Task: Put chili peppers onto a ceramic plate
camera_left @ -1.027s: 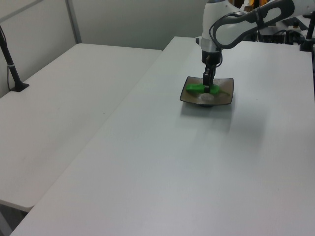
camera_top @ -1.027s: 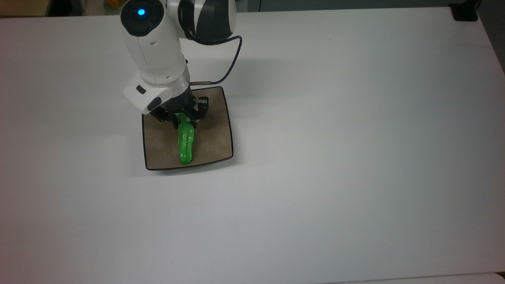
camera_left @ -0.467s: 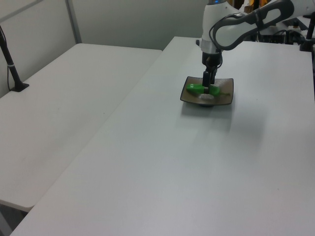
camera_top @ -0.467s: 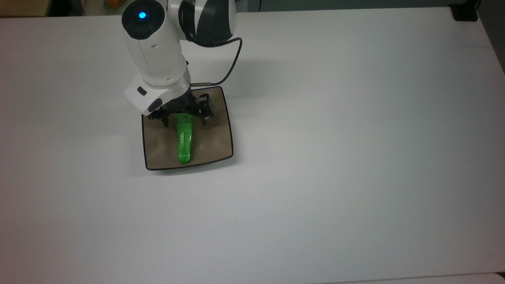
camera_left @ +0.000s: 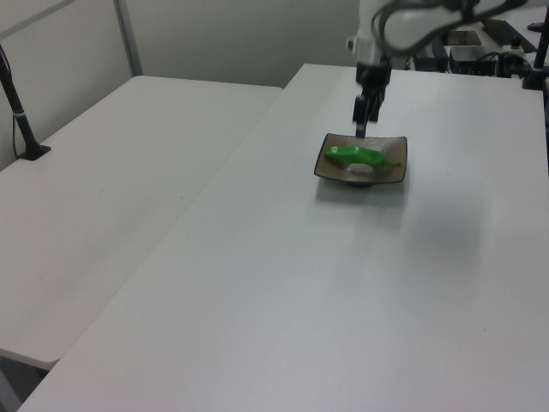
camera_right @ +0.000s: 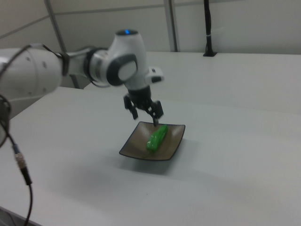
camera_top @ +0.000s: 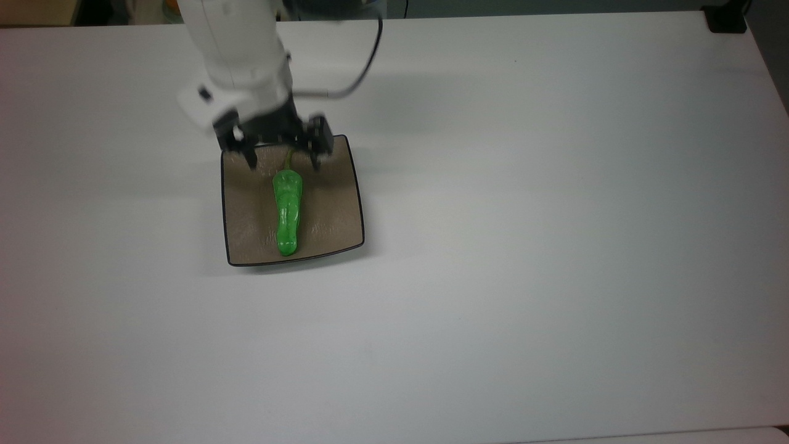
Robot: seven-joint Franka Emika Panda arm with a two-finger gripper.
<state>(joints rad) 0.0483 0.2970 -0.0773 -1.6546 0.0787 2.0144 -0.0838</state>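
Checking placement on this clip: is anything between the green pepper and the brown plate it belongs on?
Nothing visible: the glossy green chili pepper lies directly on the square tan-brown ceramic plate, with the open gripper raised above its stem end.

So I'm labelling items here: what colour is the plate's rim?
Dark, nearly black, around the tan-brown ceramic plate; the top view shows it best.

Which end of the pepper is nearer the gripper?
The stem end of the pepper, at the plate's far edge in the top view, just below the open gripper.
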